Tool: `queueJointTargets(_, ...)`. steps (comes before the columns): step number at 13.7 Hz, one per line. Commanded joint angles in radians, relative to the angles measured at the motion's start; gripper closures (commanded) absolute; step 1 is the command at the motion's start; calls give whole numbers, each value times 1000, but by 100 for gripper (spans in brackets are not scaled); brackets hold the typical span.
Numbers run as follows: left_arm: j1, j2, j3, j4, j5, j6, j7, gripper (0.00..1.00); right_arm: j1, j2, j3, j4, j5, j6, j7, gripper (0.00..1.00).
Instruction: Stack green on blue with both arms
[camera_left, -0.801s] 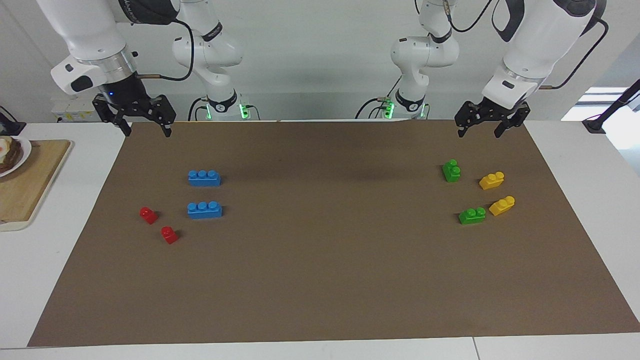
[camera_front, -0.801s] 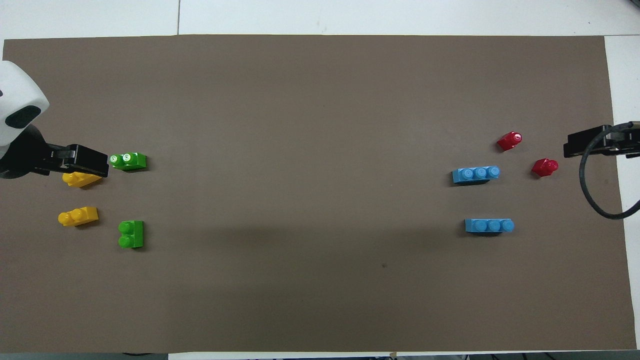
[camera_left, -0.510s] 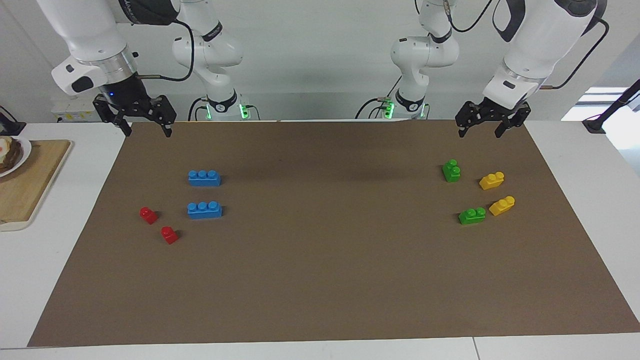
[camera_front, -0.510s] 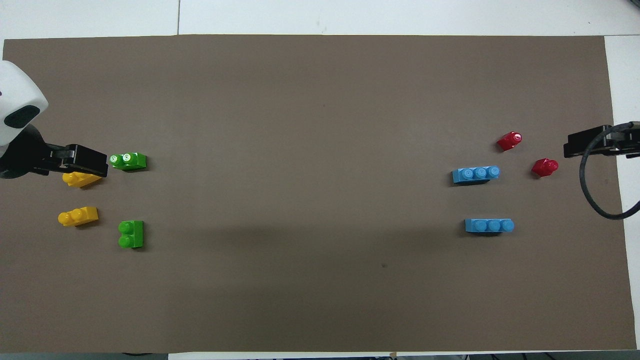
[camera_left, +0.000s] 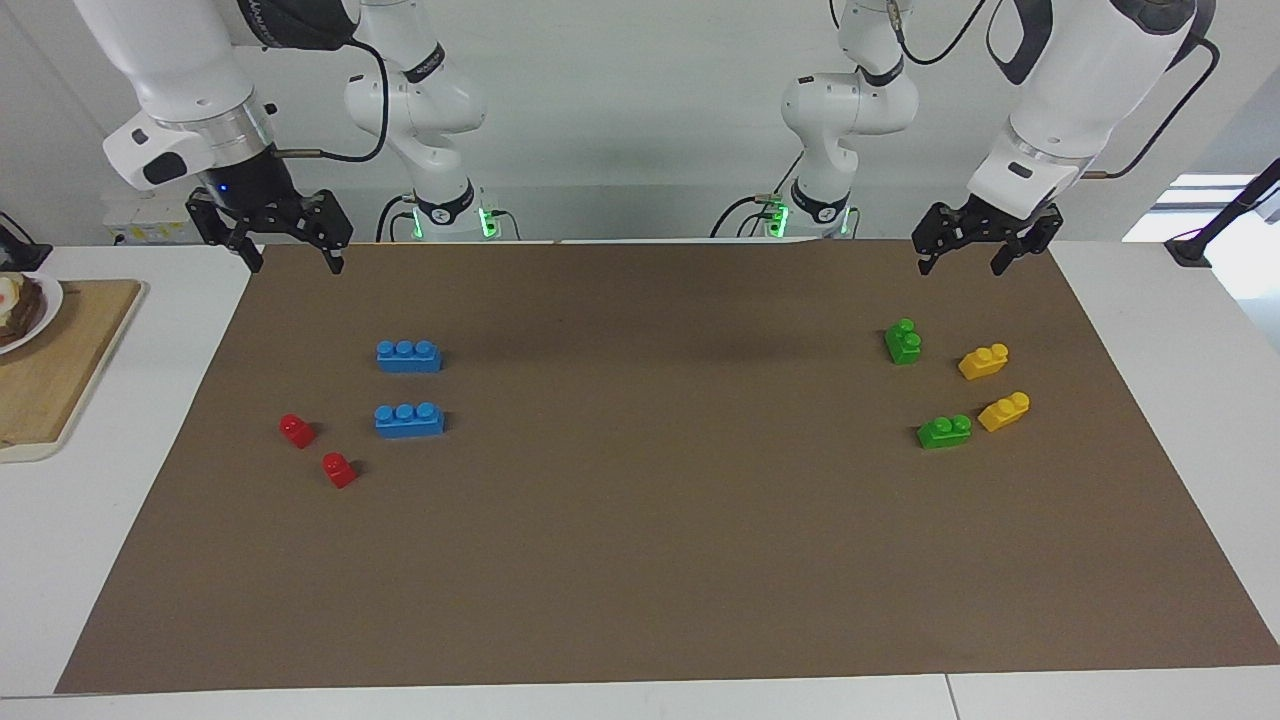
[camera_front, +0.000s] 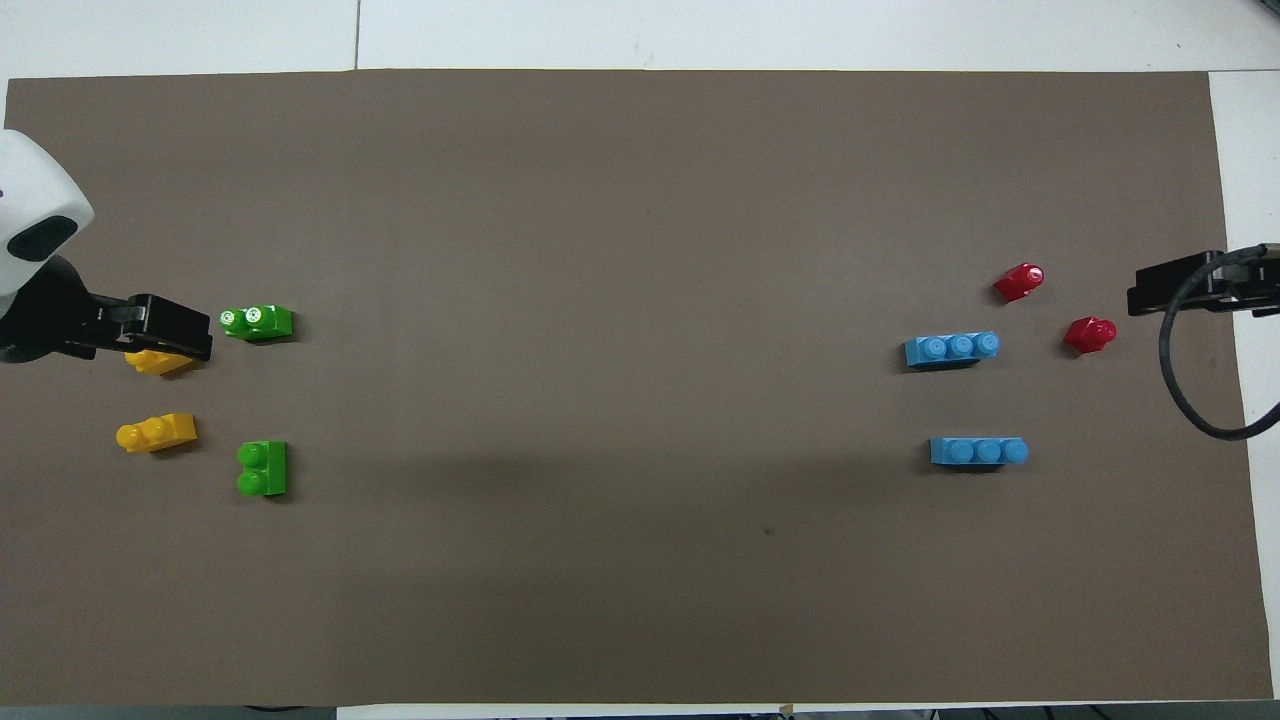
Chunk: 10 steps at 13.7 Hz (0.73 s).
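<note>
Two green two-stud bricks (camera_left: 903, 342) (camera_left: 944, 431) lie on the brown mat at the left arm's end; they also show in the overhead view (camera_front: 262, 468) (camera_front: 257, 321). Two blue three-stud bricks (camera_left: 408, 356) (camera_left: 409, 420) lie at the right arm's end, one farther from the robots than the other; they also show in the overhead view (camera_front: 978, 451) (camera_front: 952, 348). My left gripper (camera_left: 960, 265) is open and empty, raised over the mat near the green bricks, touching nothing. My right gripper (camera_left: 295, 262) is open and empty, raised over the mat's edge at its own end.
Two yellow two-stud bricks (camera_left: 983, 361) (camera_left: 1004, 411) lie beside the green ones. Two small red bricks (camera_left: 297, 430) (camera_left: 339, 469) lie beside the blue ones. A wooden board (camera_left: 60, 370) with a plate (camera_left: 25, 310) sits off the mat at the right arm's end.
My left gripper has drifted very slightly toward its own end of the table. The right gripper and all bricks have stayed in place.
</note>
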Motion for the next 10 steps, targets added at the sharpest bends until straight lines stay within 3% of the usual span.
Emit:
queueJointTargets(1, 4, -62, 5, -101, 6, 21, -9, 0, -2, -25, 4, -25, -19, 3, -19, 1)
queueJointTargets(4, 27, -105, 5, -187, 11, 68, -8, 0, -2, -25, 4, -33, -18, 11, 17, 1)
queueJointTargets(6, 76, -131, 4, -245, 11, 124, 6, 0, -5, -28, 4, -42, -15, 8, 111, 1)
queueJointTargets(10, 78, -153, 2, -282, 11, 124, 6, 0, -7, -34, 4, -65, -4, 8, 370, 2)
